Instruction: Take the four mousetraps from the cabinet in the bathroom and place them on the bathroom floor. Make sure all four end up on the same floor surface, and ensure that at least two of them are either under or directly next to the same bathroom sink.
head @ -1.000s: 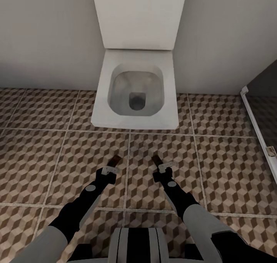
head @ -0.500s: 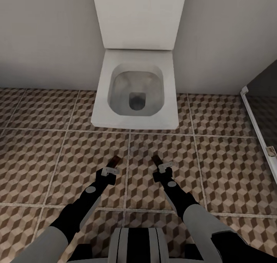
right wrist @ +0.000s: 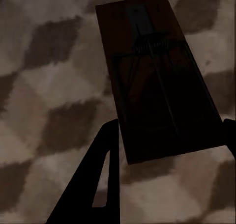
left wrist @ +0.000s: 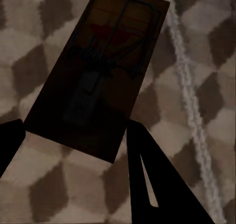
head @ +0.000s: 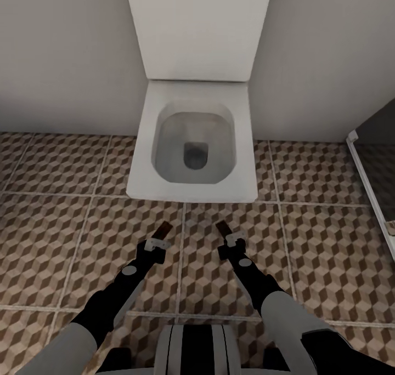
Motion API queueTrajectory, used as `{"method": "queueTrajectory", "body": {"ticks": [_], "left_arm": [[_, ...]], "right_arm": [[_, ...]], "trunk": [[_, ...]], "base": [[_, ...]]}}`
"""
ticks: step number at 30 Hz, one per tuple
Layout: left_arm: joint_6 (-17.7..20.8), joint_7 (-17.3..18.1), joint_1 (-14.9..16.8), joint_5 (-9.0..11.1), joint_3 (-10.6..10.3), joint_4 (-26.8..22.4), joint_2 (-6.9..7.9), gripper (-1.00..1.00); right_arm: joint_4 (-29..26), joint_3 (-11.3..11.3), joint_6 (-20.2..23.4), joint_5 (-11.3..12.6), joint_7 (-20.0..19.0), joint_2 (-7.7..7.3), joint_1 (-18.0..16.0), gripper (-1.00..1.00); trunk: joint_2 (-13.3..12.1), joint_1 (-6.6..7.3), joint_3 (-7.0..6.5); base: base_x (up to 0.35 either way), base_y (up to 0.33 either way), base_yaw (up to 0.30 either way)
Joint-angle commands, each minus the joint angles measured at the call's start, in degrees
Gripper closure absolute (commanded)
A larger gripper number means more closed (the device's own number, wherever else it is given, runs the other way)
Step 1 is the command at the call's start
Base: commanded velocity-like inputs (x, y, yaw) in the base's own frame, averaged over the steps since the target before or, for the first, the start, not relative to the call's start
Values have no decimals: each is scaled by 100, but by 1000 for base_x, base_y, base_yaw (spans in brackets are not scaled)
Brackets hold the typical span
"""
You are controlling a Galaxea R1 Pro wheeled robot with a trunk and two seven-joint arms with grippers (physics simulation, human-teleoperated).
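above the cube-patterned bathroom floor [head: 66, 227], in front of a white toilet [head: 193, 145], the left gripper [head: 159, 239] grips one mousetrap [left wrist: 98, 71] between its fingers while the right gripper [head: 227, 238] clamps a second mousetrap [right wrist: 157, 76], both boards held off the tiles.

We're in a bathroom, no doubt about it: a white square toilet [head: 192, 145] sits dead ahead, its tall cistern [head: 198, 29] flat against a plain pale wall [head: 60, 51]. Underfoot, the floor [head: 66, 221] runs in big tiles printed with brown and beige cubes, pale grout between them.
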State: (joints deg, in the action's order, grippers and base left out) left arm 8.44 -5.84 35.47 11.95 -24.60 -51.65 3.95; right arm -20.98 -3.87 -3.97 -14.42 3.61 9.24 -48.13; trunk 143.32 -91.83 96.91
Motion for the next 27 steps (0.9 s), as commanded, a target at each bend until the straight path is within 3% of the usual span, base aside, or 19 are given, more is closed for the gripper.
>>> {"method": "queueTrajectory", "body": {"ticks": [1,6,27], "left_arm": [[26,-77,4,42,-36,-11,9,100],[26,-76,2,44,-36,-11,9,100],[26,-58,2,46,-45,145,9,100]], "right_arm": [[6,-25,-7,-26,34,-1,-3,100],[6,-26,-7,-26,34,-5,-2,100],[407,-35,-15,-35,32,-1,-2,100]], "trunk": [[1,-2,3],[1,-2,3],[1,-2,3]], "base": [[291,0,0],[220,0,0],[7,0,0]]}}
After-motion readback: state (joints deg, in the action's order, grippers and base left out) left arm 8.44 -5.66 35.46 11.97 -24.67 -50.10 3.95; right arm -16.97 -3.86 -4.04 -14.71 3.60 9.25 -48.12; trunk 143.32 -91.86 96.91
